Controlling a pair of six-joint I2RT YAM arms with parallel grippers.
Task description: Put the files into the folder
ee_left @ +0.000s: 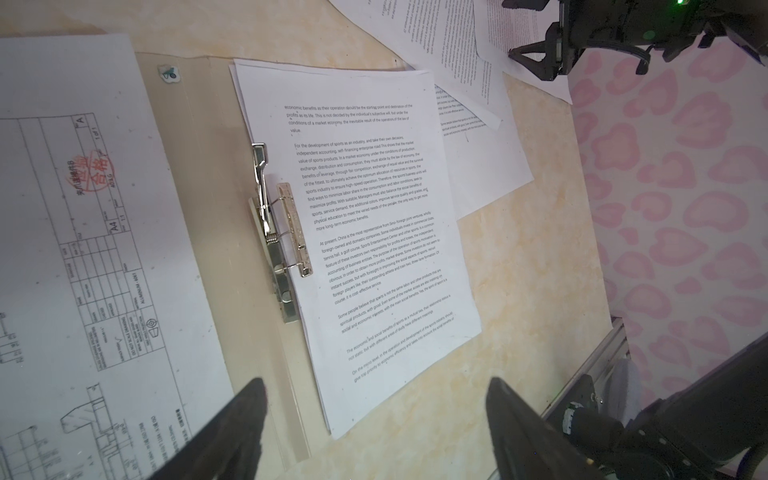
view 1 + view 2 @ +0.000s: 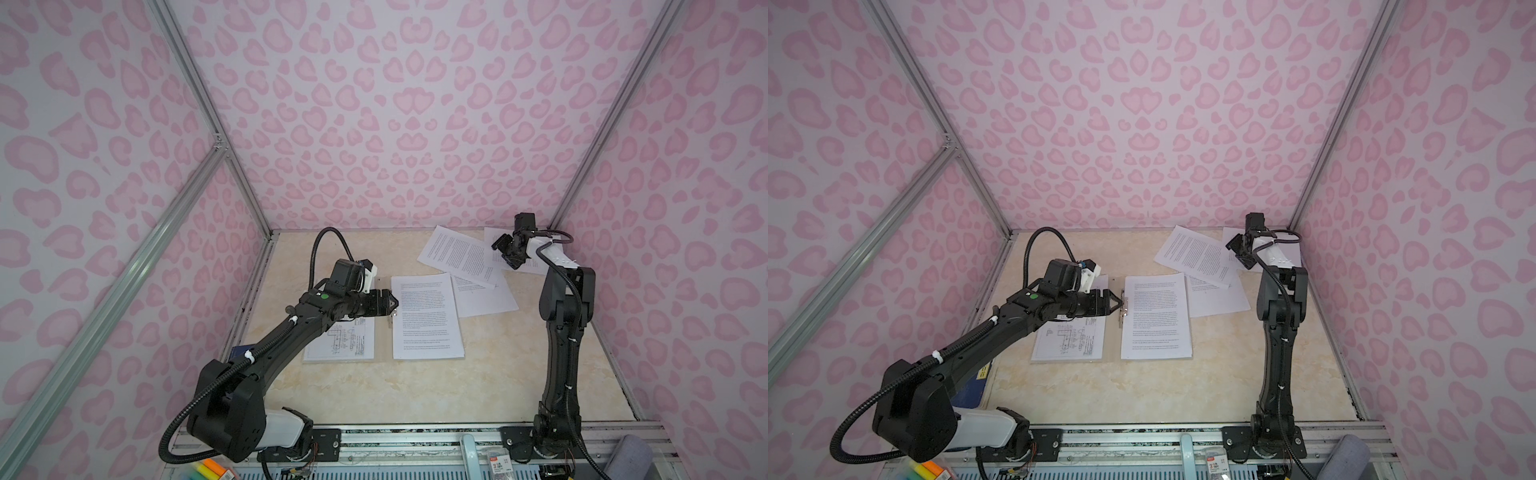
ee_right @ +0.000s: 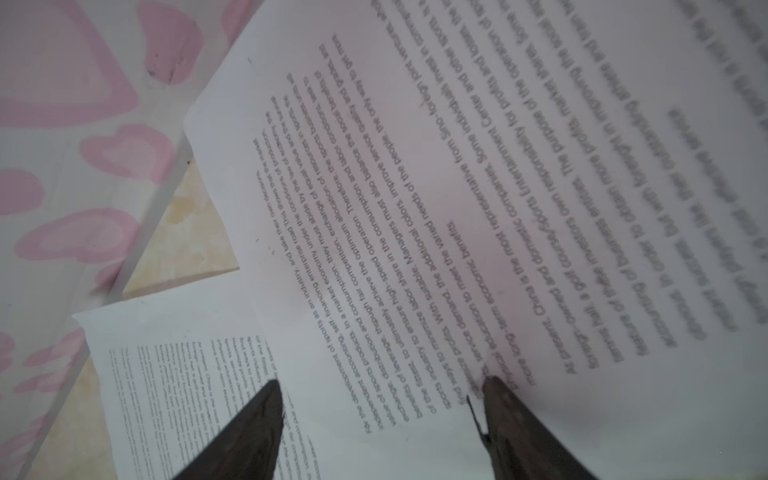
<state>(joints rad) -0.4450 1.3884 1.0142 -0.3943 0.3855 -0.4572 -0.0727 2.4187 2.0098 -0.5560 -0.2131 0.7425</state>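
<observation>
1. The folder (image 2: 383,345) lies open and flat near the middle of the desk (image 2: 415,395), a little toward 9 o'clock. Its spine runs from 12 to 6 o'clock.
2. On its 9 o'clock leaf lies a drawing sheet (image 2: 338,347). On its 3 o'clock leaf lies a text stack (image 2: 428,328).
3. In the left wrist view, the bar of a metal clip (image 1: 286,232) lies over the stack's edge beside the spine.
4. The left tool (image 2: 394,304) hangs over the spine at the clip. Its jaws are spread wide and it grasps nothing.
5. 3 loose files overlap at 1 o'clock on the desk:
   - a tilted sheet (image 2: 455,253) lies on top;
   - a second sheet (image 2: 488,299) lies under it and meets the text stack's 3 o'clock edge;
   - a third sheet (image 2: 490,261) is partly hidden by the right arm.
6. The right tool (image 2: 503,253) is over these sheets with its jaws released. In the right wrist view the tilted sheet spreads under both fingers. 1 fingertip (image 3: 498,399) touches the paper, but the sheet is not clamped.
7. A dark blue book (image 2: 973,388) lies at the desk's 8 o'clock edge, partly under the left arm.
</observation>
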